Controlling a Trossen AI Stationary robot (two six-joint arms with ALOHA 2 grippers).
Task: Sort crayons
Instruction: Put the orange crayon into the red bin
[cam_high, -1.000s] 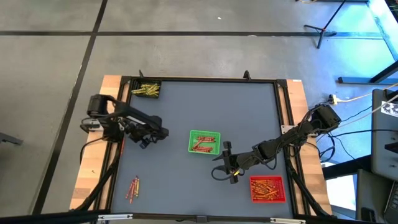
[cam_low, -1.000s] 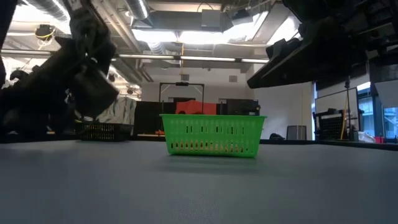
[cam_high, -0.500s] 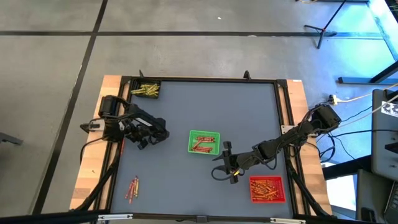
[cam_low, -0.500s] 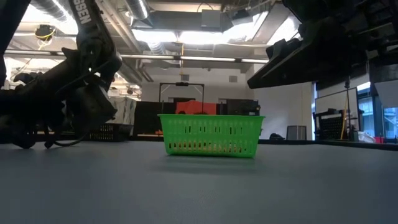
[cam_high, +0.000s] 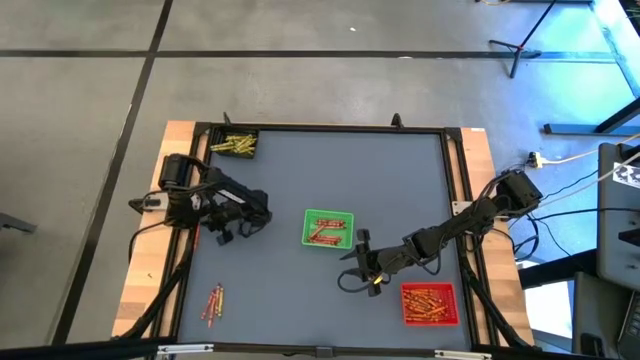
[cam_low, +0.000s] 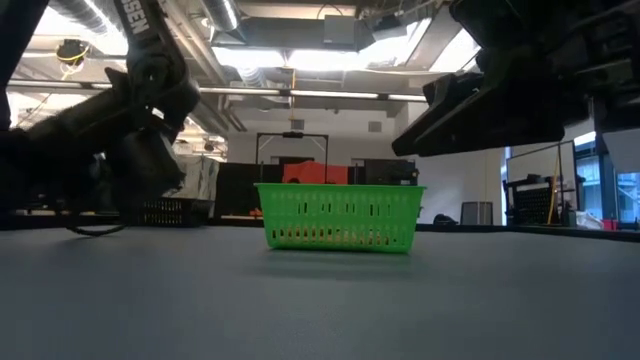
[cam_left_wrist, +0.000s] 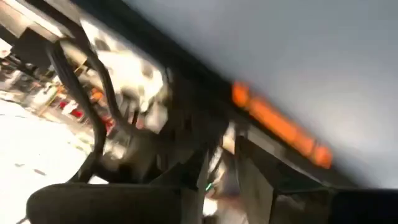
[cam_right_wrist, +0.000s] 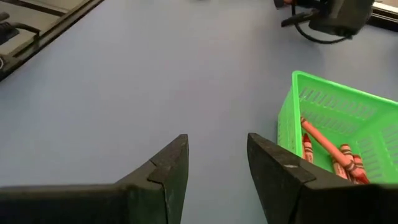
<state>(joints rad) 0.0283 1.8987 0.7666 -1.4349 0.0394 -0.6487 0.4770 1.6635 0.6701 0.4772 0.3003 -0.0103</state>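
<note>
Red crayons (cam_high: 326, 233) lie in the green tray (cam_high: 311, 240) at mid-table; the right wrist view shows them too (cam_right_wrist: 333, 152). A loose bunch of crayons (cam_high: 213, 302) lies on the mat near the left front. My left gripper (cam_high: 238, 228) hovers left of the green tray. Its blurred wrist view shows a narrow gap (cam_left_wrist: 221, 180) with nothing I can make out in it. My right gripper (cam_right_wrist: 217, 168) stands open over bare mat, just to the near right of the green tray (cam_right_wrist: 348, 118).
A red tray (cam_high: 408, 318) of orange crayons stands at the front right. A dark tray (cam_high: 233, 145) of yellow and green crayons sits at the far left corner. An orange streak (cam_left_wrist: 280, 129) runs along a dark edge in the left wrist view.
My left gripper has rolled about its own axis and tipped a little, staying in about the same place left of the green tray. Its upper arm has swung in closer over the table's left rim.
</note>
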